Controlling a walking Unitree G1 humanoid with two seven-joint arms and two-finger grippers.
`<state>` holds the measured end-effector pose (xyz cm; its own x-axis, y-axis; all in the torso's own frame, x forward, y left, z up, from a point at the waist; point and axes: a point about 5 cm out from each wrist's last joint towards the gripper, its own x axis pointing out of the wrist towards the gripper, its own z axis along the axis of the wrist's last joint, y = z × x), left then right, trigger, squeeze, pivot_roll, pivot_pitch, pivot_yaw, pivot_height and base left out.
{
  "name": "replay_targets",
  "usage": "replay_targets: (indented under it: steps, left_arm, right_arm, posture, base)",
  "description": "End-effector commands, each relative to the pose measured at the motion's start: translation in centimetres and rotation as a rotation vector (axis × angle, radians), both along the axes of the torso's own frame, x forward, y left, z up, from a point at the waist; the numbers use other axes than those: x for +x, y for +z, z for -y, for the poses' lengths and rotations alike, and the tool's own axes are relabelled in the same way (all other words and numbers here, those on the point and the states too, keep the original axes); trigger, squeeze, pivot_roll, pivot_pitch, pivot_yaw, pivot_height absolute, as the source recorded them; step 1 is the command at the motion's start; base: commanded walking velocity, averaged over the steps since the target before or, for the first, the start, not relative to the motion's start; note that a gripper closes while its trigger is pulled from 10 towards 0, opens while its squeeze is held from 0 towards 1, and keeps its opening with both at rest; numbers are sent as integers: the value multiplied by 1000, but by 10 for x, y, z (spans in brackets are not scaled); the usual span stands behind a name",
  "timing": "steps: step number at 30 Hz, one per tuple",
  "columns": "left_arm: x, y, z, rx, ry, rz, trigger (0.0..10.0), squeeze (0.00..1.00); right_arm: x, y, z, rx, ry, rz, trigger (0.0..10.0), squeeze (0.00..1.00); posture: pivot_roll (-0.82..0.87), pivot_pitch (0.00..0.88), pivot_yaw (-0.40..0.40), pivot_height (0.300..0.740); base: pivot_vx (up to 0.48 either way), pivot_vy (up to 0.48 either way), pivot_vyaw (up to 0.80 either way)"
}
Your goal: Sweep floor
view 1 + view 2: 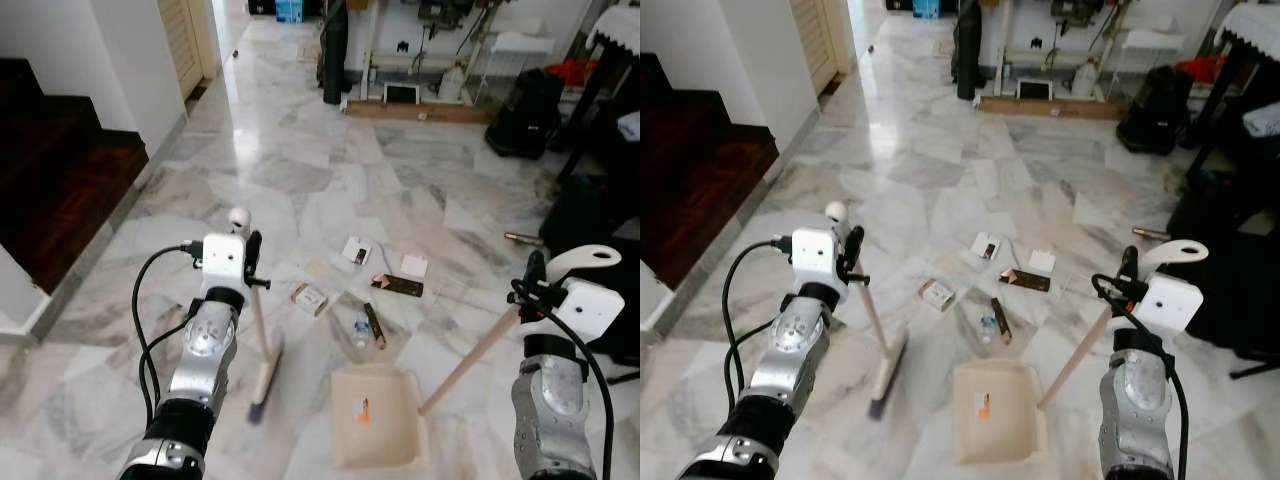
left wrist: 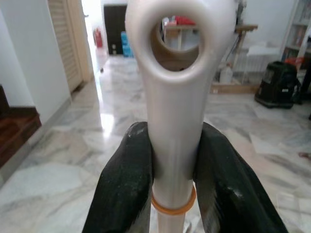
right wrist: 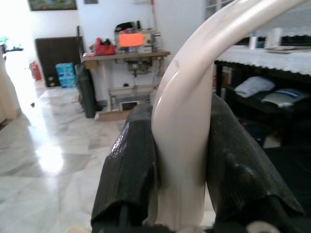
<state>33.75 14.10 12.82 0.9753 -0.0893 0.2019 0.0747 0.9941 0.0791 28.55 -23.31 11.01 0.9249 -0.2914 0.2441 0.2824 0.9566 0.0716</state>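
While the left gripper [image 2: 172, 160] has its 2 black fingers [image 2: 124, 184] clamped on the white handle of the broom [image 1: 262, 355] just under the hanging loop, the broom stands nearly upright with its brush head down on the marble floor [image 1: 300, 170], a bit left of the dustpan [image 1: 372, 415]. Right gripper [image 3: 182, 160] is squeezed the same way around the curved white grip at the top of the dustpan's long handle, which slants down to the cream pan sitting flat on the floor between the 2 arms.

Just beyond the pan there's a scatter of litter: a small clear bottle [image 1: 361, 329], a dark stick-shaped wrapper [image 1: 375, 326] beside it, a little box [image 1: 309, 297], a white packet [image 1: 356, 250], a dark flat wrapper [image 1: 398, 286] and a white card [image 1: 414, 266].

Dark wooden stairs [image 1: 60, 170] sit off to the left, and a black bag [image 1: 525, 115] stands near a sewing machine table [image 3: 126, 53] at the far end of the room.
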Motion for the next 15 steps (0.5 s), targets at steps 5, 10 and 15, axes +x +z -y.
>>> replay_targets:
  steps: [5,10,15]
  left_arm:
    - [3,14,1,13,-5,61,10000,0]
    - [3,14,1,13,-7,60,10000,0]
    - [4,14,2,13,-9,60,10000,0]
  right_arm:
    - [-1,6,4,11,-14,31,10000,0]
    - [-1,5,4,22,-16,31,10000,0]
    - [0,5,4,29,-15,24,10000,0]
  posture:
    - [79,84,-31,740]
    - [78,88,-30,740]
    - [76,98,-30,740]
  base:
    - [290,0,0]
    - [290,0,0]
    - [289,0,-616]
